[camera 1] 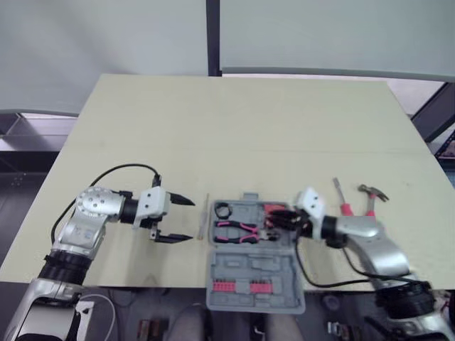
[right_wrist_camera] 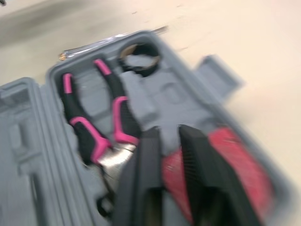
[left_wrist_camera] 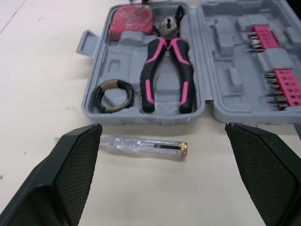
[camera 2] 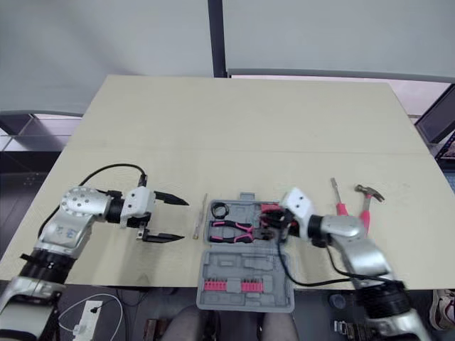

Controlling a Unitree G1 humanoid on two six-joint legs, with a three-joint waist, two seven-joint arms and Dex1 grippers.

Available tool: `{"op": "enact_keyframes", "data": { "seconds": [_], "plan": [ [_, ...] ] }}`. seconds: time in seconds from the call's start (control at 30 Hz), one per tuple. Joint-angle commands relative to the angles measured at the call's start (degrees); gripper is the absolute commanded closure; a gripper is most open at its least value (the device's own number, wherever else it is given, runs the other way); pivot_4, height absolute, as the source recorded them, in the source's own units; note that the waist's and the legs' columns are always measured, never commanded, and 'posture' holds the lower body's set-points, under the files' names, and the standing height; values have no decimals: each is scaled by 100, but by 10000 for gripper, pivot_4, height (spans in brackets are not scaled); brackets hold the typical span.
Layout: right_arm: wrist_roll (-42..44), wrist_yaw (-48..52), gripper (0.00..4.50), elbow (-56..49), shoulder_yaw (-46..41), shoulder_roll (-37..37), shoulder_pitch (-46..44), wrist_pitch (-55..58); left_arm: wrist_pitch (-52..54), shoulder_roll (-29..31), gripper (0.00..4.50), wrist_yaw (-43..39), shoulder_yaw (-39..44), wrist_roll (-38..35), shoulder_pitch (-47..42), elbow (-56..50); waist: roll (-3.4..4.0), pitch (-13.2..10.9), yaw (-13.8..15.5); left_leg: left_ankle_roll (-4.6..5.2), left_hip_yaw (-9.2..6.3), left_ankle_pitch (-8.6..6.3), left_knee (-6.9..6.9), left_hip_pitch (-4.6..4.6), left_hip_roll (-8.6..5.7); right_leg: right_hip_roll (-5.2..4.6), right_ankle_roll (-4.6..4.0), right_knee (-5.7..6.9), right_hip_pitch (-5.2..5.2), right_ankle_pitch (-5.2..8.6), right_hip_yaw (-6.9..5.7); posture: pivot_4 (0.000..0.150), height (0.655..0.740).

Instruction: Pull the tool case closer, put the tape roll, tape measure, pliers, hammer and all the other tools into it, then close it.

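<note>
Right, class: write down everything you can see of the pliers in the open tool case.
The pliers have a grey metal head and two black handles with pink grips that look rubbery. They lie flat in a moulded recess of the open grey tool case, handles slightly spread, head pointing toward the red tape measure. The tape roll sits in the next recess, apart from them. The right end effector is close by the head; contact cannot be told.

The case [left_wrist_camera: 113, 66] is grey; the pliers [left_wrist_camera: 151, 70] black with pink stripes; the tape measure [left_wrist_camera: 130, 20] red; the tape roll [left_wrist_camera: 113, 85] black and tan; the table [camera 1: 234, 128] pale cream.
</note>
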State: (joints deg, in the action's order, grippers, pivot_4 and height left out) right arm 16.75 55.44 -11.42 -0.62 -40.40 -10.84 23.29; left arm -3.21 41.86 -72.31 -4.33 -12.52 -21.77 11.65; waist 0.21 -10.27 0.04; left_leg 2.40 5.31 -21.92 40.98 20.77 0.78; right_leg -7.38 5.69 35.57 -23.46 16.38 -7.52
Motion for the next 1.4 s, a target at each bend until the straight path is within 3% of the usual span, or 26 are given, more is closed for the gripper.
{"op": "enact_keyframes", "data": {
  "seconds": [0.03,0.13,0.33,0.47,0.6,0.97,1.07,1.2,1.37,1.4],
  "plan": [
    [409,460,17089,-239,-1259,-818,681,134,508,301,0,372,715,-355,500,-395,1,-1,11,1,0,0,-3,2,0,2,0,-2,0,0,-3,1500,7400],
    [216,703,1016,453,-2405,-1512,1525,-183,1019,474,0,742,1404,-653,1117,-623,-1,-2,19,12,5,-6,-2,4,-4,0,2,-9,2,0,-4,1500,7400],
    [-229,787,397,2129,-3867,-2096,2789,-834,996,981,0,998,2467,-604,2022,-158,-2,-3,0,15,15,-9,-20,-24,-2,-16,4,-37,20,-1,10,1500,7400],
    [-389,590,397,3086,-4152,-2246,2845,-1190,738,1259,0,1055,2908,-514,2175,599,1,-4,-36,10,32,-11,-55,-52,-2,-21,3,-58,26,-1,27,1500,7400],
    [-370,466,397,3293,-4132,-2250,2673,-1306,541,1304,0,1057,2954,-496,2209,877,14,-6,-81,3,62,-9,-92,-63,-2,-22,1,-56,7,0,57,1500,7400],
    [-165,394,397,2475,-4165,-2070,2616,-1008,407,1188,0,1158,2580,-408,1992,748,17,-8,-64,-3,71,-9,-93,-62,-2,-24,1,-53,-1,0,67,1500,7400],
    [56,429,397,1764,-4135,-1986,2560,-702,735,1223,0,970,2353,-530,1690,514,20,-9,-29,-4,72,-9,-93,-61,-2,-24,1,-50,-4,0,68,1500,7400],
    [673,636,397,353,-3742,-1853,2518,-3,1489,1099,0,529,1621,-740,1623,-645,23,-9,-17,-4,72,-8,-92,-60,-2,-23,1,-23,-6,0,69,1500,7400],
    [1036,940,397,-975,-2789,-1860,2556,243,1414,846,0,273,527,-448,1333,-1607,22,-9,5,-2,73,-6,-90,-57,-3,-14,2,-25,-5,0,68,1500,7400],
    [1000,989,2657,-1043,-2496,-1867,2480,202,1331,798,2440,222,401,-412,1249,-1639,21,-10,7,-1,75,-5,-88,-57,-4,-10,2,-26,-5,0,69,1500,7400]
  ]
}}
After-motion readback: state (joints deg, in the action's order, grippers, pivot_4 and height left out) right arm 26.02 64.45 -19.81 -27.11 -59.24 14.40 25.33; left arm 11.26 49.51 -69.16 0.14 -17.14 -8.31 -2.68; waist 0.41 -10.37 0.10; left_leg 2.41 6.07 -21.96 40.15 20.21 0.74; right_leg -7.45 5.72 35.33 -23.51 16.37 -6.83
